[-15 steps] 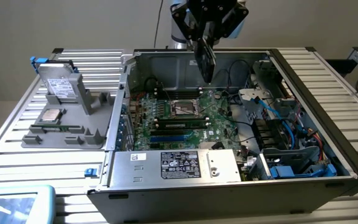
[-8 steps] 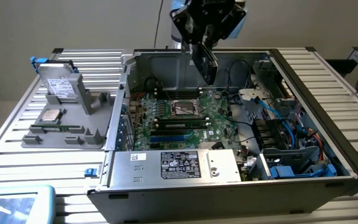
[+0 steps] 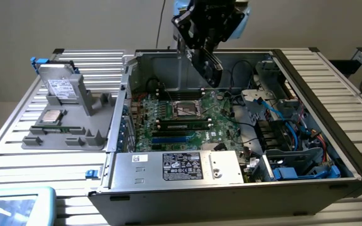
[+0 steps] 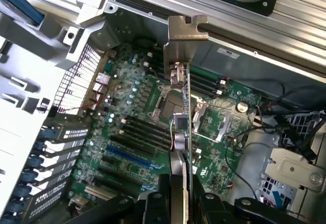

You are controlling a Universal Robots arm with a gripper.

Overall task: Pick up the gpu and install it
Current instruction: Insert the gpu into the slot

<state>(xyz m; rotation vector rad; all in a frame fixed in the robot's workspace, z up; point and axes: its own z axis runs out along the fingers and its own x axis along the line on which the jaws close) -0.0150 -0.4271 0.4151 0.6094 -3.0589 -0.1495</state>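
**Now: graphics card point(image 4: 179, 132) clamped in my gripper point(image 4: 179, 196), over the open computer case point(image 3: 332, 141)**

My fingers point(image 4: 155, 203) are closed narrowly on both flat faces of the card, and I see it edge-on, with its silver end bracket point(image 4: 186, 33) at the end farthest from me. In the exterior view the card point(image 3: 207, 66) hangs from my gripper point(image 3: 200, 47), tilted, above the rear part of the case and not seated in any slot.

Right beneath it is the green motherboard point(image 4: 132, 132). The silver processor socket point(image 4: 209, 117) lies just beside the card's line, and rows of long black slots point(image 4: 142, 132) run across the board, with a blue slot point(image 4: 127, 155) among them. Black cables point(image 3: 237, 70) loop near the card toward the exterior view's right, and more wires trail over a grey drive cage with blue latches point(image 3: 294, 160). A silver power supply point(image 3: 181, 167) with a black label fills the case's front corner.

Well apart, on the exterior view's left, a grey tray point(image 3: 61, 136) sits on the slatted table point(image 3: 17, 165). It carries an upright silver drive point(image 3: 61, 87) and a small square chip point(image 3: 53, 116).
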